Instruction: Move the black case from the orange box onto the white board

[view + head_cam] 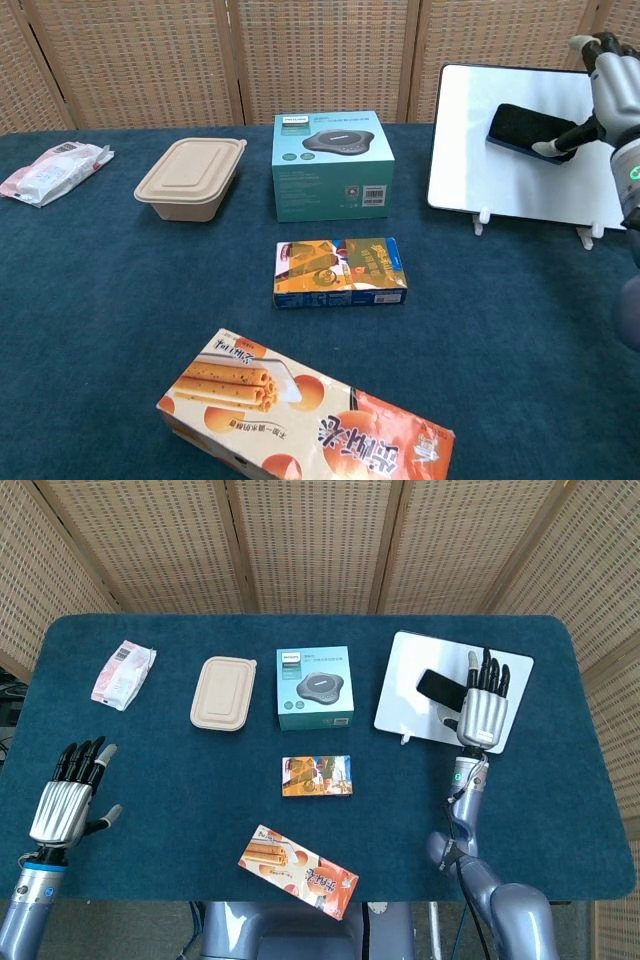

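The black case (440,686) (525,130) lies flat on the white board (405,700) (465,150). My right hand (483,708) (612,85) hovers over the board just right of the case, fingers straight and spread; its thumb tip sits at the case's right end and nothing is gripped. The orange box (316,776) (340,272) rests mid-table with nothing on top of it. My left hand (65,795) is raised at the table's near left corner, fingers apart and holding nothing; the chest view does not show it.
A teal product box (314,687) (332,165) stands left of the board. A beige lidded container (224,692) (192,177) and a pink-white packet (124,672) (52,170) lie further left. A snack box (298,871) (305,420) lies at the near edge.
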Motion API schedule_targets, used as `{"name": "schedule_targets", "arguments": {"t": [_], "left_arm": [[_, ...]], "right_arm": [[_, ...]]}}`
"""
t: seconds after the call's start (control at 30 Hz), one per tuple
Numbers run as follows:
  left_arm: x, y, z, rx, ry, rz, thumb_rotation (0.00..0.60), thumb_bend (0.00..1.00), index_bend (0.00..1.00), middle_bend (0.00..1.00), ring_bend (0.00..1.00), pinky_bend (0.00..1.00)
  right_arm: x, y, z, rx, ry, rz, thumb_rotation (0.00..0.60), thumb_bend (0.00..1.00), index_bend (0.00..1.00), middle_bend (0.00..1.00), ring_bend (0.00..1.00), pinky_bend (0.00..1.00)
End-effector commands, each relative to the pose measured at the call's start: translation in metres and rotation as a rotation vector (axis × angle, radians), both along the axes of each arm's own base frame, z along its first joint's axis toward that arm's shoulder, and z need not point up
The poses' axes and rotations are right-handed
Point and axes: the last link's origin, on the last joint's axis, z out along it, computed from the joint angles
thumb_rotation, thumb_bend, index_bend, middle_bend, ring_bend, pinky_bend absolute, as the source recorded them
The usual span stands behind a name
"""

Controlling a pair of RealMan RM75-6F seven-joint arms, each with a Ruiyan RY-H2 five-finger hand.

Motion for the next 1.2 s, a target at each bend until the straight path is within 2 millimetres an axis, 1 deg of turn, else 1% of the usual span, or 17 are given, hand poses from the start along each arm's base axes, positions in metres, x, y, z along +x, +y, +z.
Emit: {"name": "schedule_targets", "arguments": {"t": [0.03,0.17,0.33,0.43,0.5,0.6,0.7,0.83,0.97,1.2], "left_arm": [[0.0,-0.001,0.001,0.003,-0.002,-0.005,0.6,0.24,0.0,0.0,0.0,0.0],[0.001,-0.004,0.003,0.013,-0.002,-0.013,0.6,0.24,0.0,0.0,0.0,0.0],[0.004,-0.009,0.005,0.023,0.002,-0.025,0.6,0.23,0.0,0.0,0.0,0.0],[0.005,-0.011,0.006,0.035,0.007,-0.035,0.6,0.23,0.0,0.0,0.0,0.0],[0.006,-0.013,0.005,0.041,0.015,-0.039,0.6,0.23,0.0,0.0,0.0,0.0],[0.008,-0.015,0.004,0.044,0.027,-0.046,0.6,0.23,0.0,0.0,0.0,0.0],[0.008,-0.016,0.001,0.036,0.039,-0.047,0.6,0.23,0.0,0.0,0.0,0.0],[0.009,-0.016,-0.003,0.026,0.051,-0.048,0.6,0.23,0.0,0.0,0.0,0.0],[0.008,-0.015,0.0,0.032,0.044,-0.046,0.6,0.23,0.0,0.0,0.0,0.0],[0.006,-0.015,0.007,0.051,0.021,-0.039,0.6,0.23,0.0,0.0,0.0,0.0]], "right_arm": [[-0.012,0.024,0.011,-0.049,-0.076,0.087,0.6,0.1,0.0,0.0,0.0,0.0],[-0.03,0.058,0.028,-0.027,-0.163,0.181,0.6,0.1,0.0,0.0,0.0,0.0],[-0.055,0.102,0.055,0.136,-0.244,0.268,0.6,0.1,0.0,0.0,0.0,0.0],[-0.071,0.127,0.077,0.215,-0.184,0.278,0.6,0.1,0.0,0.0,0.0,0.0],[-0.079,0.143,0.09,0.226,-0.118,0.275,0.6,0.1,0.0,0.0,0.0,0.0],[-0.085,0.167,0.1,0.238,-0.067,0.284,0.6,0.09,0.0,0.0,0.0,0.0],[-0.09,0.183,0.106,0.247,-0.028,0.299,0.6,0.09,0.0,0.0,0.0,0.0],[-0.092,0.197,0.113,0.244,0.029,0.328,0.6,0.1,0.0,0.0,0.0,0.0],[-0.089,0.203,0.12,0.235,0.067,0.341,0.6,0.1,0.0,0.0,0.0,0.0],[-0.091,0.206,0.115,0.293,0.103,0.28,0.6,0.1,0.0,0.0,0.0,0.0]]}}
